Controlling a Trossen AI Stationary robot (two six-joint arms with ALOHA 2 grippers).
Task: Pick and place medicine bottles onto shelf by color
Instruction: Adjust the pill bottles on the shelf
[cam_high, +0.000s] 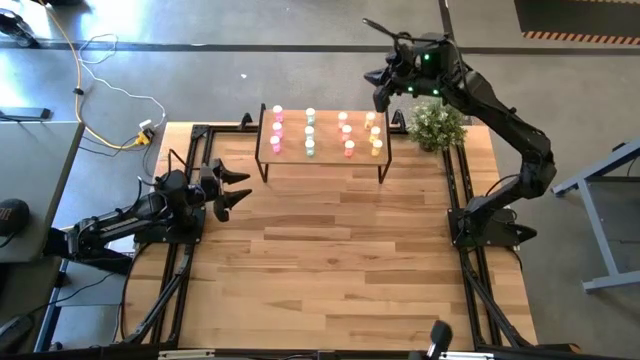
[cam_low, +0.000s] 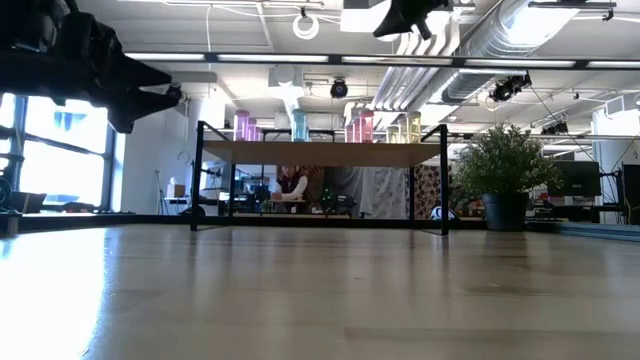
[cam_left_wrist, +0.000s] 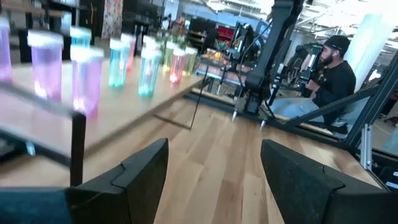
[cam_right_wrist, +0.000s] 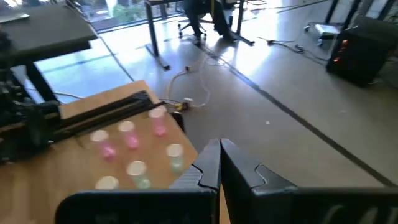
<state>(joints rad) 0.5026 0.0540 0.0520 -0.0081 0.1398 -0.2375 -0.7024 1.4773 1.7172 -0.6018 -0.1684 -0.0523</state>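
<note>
The left gripper (cam_high: 232, 190) is hovering part open, short of the shelf (cam_high: 322, 160); the right gripper (cam_high: 385, 95), pinched shut and empty, is waiting above the bottles (cam_high: 310, 133), so it should be rising clear without brushing them.

bottle colours (cam_low: 300, 124) blur — shelf (cam_right_wrist: 74, 171) cut off

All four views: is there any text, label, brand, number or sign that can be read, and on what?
None can be read.
Bottles on the shelf: no label shows in any view.
Left gripper, right gripper: no marking shows.
Plant pot: plain in the low view.
Floor stripes at the high view's top right: a hazard pattern, no words.
Room behind: too blurred to read.
</note>
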